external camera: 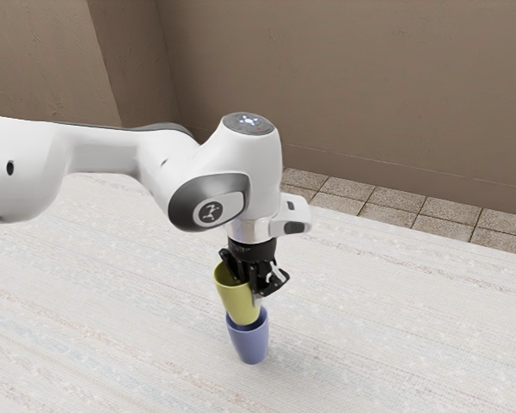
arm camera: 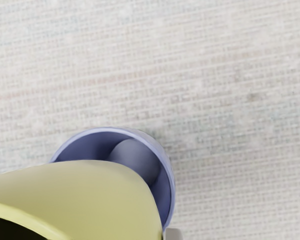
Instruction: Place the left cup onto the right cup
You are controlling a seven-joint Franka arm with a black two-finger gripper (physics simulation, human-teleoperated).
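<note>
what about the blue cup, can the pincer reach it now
Probably not directly: the pincer grips the rim of the yellow-green cup, which sits tilted in the mouth of the blue cup, blocking it.

Yellow-green cup: plain, tapered, no handle, mouth up. It is tilted, rim leaning toward the exterior view's left, with its lower end inside the mouth of the blue cup. Blue cup: same shape, upright on the pale table, its inner floor partly showing beside the yellow-green wall.
</note>
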